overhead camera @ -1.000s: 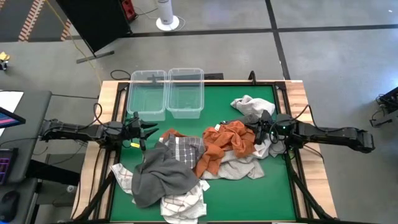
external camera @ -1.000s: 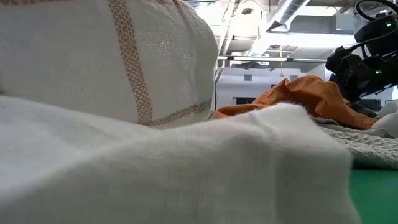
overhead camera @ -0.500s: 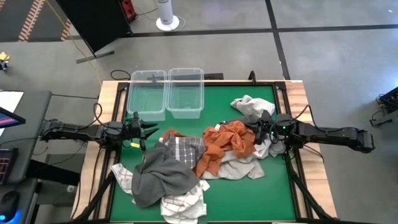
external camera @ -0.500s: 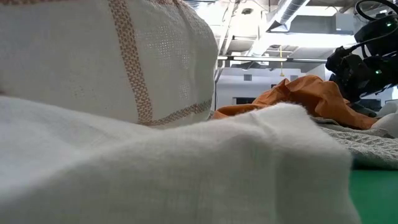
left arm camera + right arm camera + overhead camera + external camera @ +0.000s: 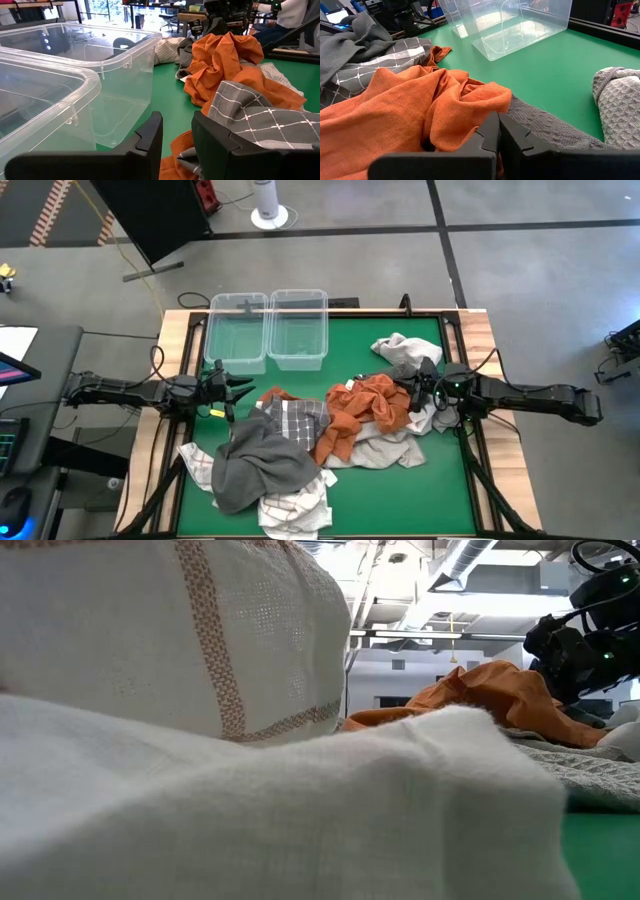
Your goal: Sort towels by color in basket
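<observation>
Green felt covers the table (image 5: 390, 480), on which a heap of towels is spread from centre toward 7 o'clock. Two clear bins (image 5: 268, 328) are set side by side at 11 o'clock, touching each other; nothing is seen inside them.

Towels noted:
- orange towel (image 5: 362, 412), crumpled at table centre, lying over a light grey one (image 5: 385, 450) toward 5 o'clock.
- grid towel (image 5: 295, 420), grey with white lines, just beside the orange one at its 9 o'clock side.
- dark grey towel (image 5: 262, 470), bunched at 7 o'clock, overlapping the grid towel.
- checked towel (image 5: 297, 513), white with red lines, at the near edge at 6 o'clock, filling most of the low view (image 5: 200, 660).
- white-and-grey bundle (image 5: 402, 350) at 2 o'clock, apart from the bins.

Right gripper (image 5: 412, 396) is placed at 3 o'clock, against the orange towel's right edge. Its fingers (image 5: 512, 140) are seen pressed together with no gap, orange cloth bunched around and just before the tips; whether any fold is pinched cannot be told.

Left gripper (image 5: 238, 391) is held at 9 o'clock, beside the bins and just short of the heap. Its fingers (image 5: 150, 135) are parted with bare felt between them; nothing is held.
</observation>
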Available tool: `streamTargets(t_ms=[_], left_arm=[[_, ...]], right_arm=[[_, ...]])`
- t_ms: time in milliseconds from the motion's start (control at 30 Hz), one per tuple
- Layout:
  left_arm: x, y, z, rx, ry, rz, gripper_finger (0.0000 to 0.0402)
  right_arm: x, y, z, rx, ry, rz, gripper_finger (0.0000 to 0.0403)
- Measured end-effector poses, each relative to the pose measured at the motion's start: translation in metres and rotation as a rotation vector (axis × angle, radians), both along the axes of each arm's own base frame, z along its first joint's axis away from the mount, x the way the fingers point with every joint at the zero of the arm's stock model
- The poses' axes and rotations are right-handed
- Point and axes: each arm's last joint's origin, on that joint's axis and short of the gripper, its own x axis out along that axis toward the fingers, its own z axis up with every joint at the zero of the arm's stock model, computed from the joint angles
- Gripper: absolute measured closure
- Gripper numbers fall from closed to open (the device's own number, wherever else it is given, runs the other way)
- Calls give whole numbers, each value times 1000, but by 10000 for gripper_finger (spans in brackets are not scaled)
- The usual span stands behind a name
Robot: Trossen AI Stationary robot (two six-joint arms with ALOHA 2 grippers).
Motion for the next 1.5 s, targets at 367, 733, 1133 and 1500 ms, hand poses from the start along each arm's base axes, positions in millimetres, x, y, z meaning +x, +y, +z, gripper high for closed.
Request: streamTargets(t_ms=[367, 733, 1133, 1500], left_arm=[[0, 0, 0, -24, -10, 3, 306], [0, 0, 0, -86, -35, 18, 306], [0, 0, 2, -264, -124, 31, 306], [1, -4, 6, -244, -85, -114, 306]], right_arm=[[0, 0, 0, 0, 0, 0, 371], [0, 0, 0, 0, 0, 0, 371], [0, 0, 0, 0, -1, 0, 371], [1, 0, 3, 95, -62, -35, 371]])
